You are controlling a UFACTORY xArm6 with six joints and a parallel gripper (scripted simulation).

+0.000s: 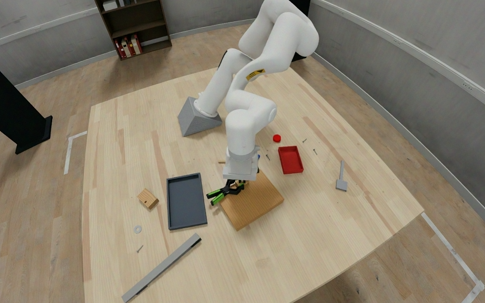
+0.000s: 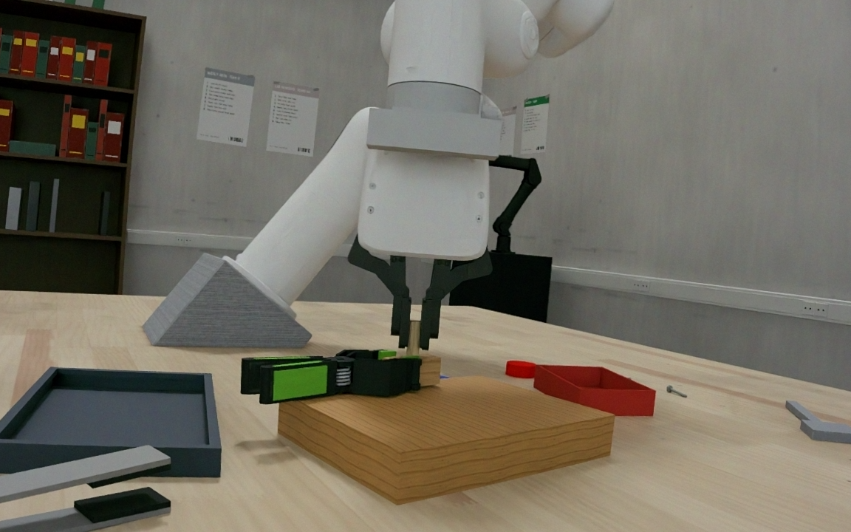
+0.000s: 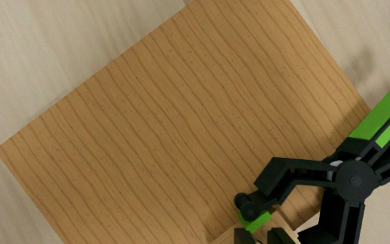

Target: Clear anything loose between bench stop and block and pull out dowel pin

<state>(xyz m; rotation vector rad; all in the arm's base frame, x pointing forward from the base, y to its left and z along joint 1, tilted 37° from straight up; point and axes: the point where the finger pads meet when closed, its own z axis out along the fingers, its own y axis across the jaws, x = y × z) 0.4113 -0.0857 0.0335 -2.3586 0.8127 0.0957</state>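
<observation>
The bench board (image 2: 445,426) lies mid-table; it also shows in the overhead view (image 1: 252,201) and fills the wrist view (image 3: 168,135). The small wooden block (image 2: 427,369) lies flat at its back corner. The black and green spring clamp (image 2: 323,379) grips the block; it also shows in the overhead view (image 1: 224,191) and the wrist view (image 3: 347,173). The dowel pin (image 2: 413,335) stands upright in the block. My gripper (image 2: 414,330) points straight down and is shut on the pin above the block. The stop and the pin's lower end are hidden.
A grey tray (image 1: 185,201) lies left of the board, a red tray (image 1: 290,159) and red cap (image 1: 276,138) to its right. A spare wooden block (image 1: 147,198), a washer (image 1: 136,227), screws, a grey bar (image 1: 161,267) and a grey L-piece (image 1: 341,176) lie about.
</observation>
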